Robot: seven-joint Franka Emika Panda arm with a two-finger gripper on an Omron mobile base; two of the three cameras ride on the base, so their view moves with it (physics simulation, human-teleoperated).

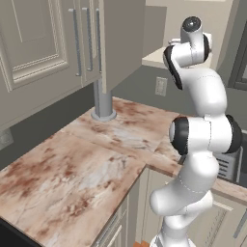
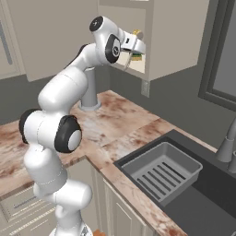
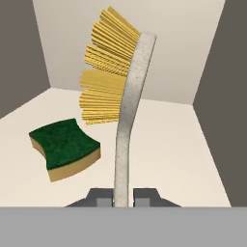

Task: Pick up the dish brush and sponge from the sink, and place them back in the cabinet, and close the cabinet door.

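Tool (image 3: 123, 195) jaws are pinched tight on the pale handle of the dish brush (image 3: 126, 125), seen in the hand view with the yellow bristles fanned out to the left near the top. Gripping the handle low leaves the bristle head free and leading, which suits pushing it into a deep space. Beyond it lies the cream floor of the cabinet (image 3: 164, 140), with its back wall and two side walls closing around the brush, so the brush is already inside the opening but not set down. The sponge (image 3: 65, 149) rests flat on that floor, green side up, to the left of the handle and apart from it; half the task looks done.

From the right base view, the arm reaches up and across so the tool (image 2: 134, 46) sits at the mouth of the cabinet (image 2: 170, 41), well above the counter (image 2: 124, 120). The sink (image 2: 203, 193) and its ribbed drainer tray (image 2: 161, 173) lie low at right.

From the left base view, the arm stands before the counter (image 1: 87, 164), its wrist turned toward the cabinet shelf (image 1: 155, 59). Closed taupe doors (image 1: 43, 43) hang at left.
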